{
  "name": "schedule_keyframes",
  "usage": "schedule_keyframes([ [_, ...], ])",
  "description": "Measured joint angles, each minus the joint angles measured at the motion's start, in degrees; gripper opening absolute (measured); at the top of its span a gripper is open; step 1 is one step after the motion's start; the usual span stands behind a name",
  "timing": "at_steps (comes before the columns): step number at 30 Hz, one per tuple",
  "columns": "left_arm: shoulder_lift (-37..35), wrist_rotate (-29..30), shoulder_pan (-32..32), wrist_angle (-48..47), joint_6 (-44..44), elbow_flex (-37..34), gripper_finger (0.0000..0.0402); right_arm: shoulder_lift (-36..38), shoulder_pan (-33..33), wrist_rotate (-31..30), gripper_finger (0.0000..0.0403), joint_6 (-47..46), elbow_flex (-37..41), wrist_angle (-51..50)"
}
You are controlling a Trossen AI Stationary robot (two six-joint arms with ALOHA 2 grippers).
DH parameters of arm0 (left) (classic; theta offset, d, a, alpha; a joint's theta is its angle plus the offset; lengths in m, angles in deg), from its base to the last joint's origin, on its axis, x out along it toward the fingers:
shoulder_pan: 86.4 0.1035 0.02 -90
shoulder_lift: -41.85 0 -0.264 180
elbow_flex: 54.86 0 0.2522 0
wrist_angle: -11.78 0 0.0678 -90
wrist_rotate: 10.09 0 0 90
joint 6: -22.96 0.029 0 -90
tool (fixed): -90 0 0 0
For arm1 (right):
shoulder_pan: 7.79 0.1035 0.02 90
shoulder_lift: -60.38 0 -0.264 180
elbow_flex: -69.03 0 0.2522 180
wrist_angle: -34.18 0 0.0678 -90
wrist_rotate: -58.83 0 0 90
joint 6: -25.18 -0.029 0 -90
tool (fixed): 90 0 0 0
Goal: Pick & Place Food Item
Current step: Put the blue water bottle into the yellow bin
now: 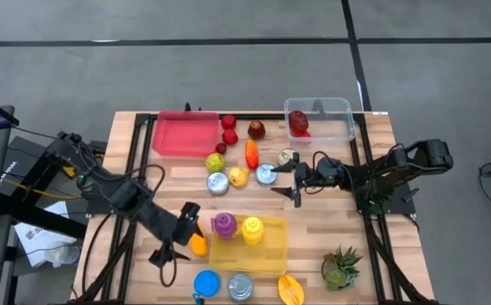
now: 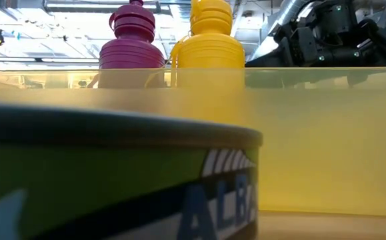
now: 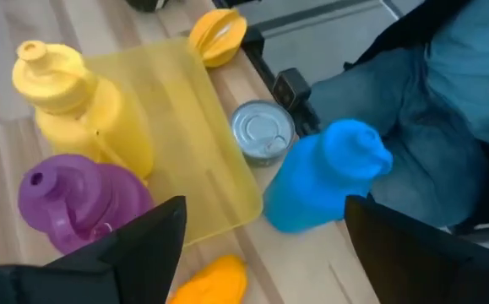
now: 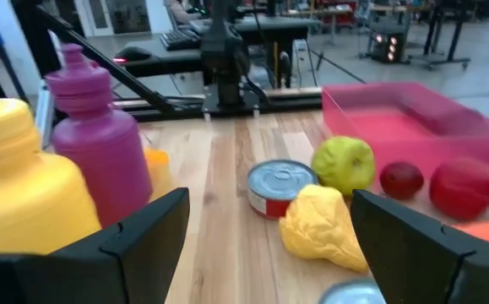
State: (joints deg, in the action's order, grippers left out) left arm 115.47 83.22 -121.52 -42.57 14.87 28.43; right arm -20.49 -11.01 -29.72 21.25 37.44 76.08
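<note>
Two arms are working over a crowded desk (image 1: 330,229), and the left gripper (image 1: 180,241) is hovering near the front left, its fingers spread wide with nothing between them. Just beside it, an orange food piece (image 1: 198,245) is lying on the wood, close against the left edge of the yellow tray (image 1: 266,254); in the left wrist view the same piece (image 3: 209,281) is showing just ahead of the fingers, next to the tray's corner. The blue bottle looks like the item being gone for, though the task sentence is not naming one.

Judging by its look, the bottle is probably light, hollow plastic: smooth, rounded and somewhat slippery, so it may be squirting sideways if pinched off-centre. Taking it across its narrow neck, fingers straddling it squarely, seems the safest hold. The tray wall is sitting very near, so one finger is having little room on that side.

Inside the tray, a purple bottle (image 1: 224,224) and a yellow bottle (image 1: 252,229) are standing upright. The blue bottle (image 1: 206,283) and a tin can (image 1: 240,286) are sitting in front of the tray.

Farther back, the right gripper (image 1: 294,180) is waiting with its fingers apart and empty, near a second can (image 1: 266,174) and a yellow pear-like fruit (image 1: 239,176).
</note>
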Motion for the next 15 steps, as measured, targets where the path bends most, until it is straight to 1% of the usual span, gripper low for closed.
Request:
schedule_keyframes([
  [2,0.7,1.3,-1.4,1.1,0.2,0.0,0.0327,0.0,-0.4,0.0,0.0315,-1.1,0.0,-1.1],
  [7,3.2,1.4,-4.3,2.6,0.2,0.1,0.0341,0.0,-0.7,-0.3,0.0315,-3.7,0.0,-3.2],
  [10,4.8,0.6,-5.4,2.9,0.2,0.1,0.0341,0.0,-0.7,-1.6,0.0315,-4.7,0.0,-3.9],
  [12,5.6,-0.9,-5.8,3.0,0.8,0.2,0.0338,0.0,-0.7,-1.7,0.0315,-5.4,0.0,-4.6],
  [15,6.8,-1.7,-6.6,3.0,3.3,1.4,0.0329,0.0,-0.7,-1.8,0.0315,-6.2,0.0,-5.0],
])
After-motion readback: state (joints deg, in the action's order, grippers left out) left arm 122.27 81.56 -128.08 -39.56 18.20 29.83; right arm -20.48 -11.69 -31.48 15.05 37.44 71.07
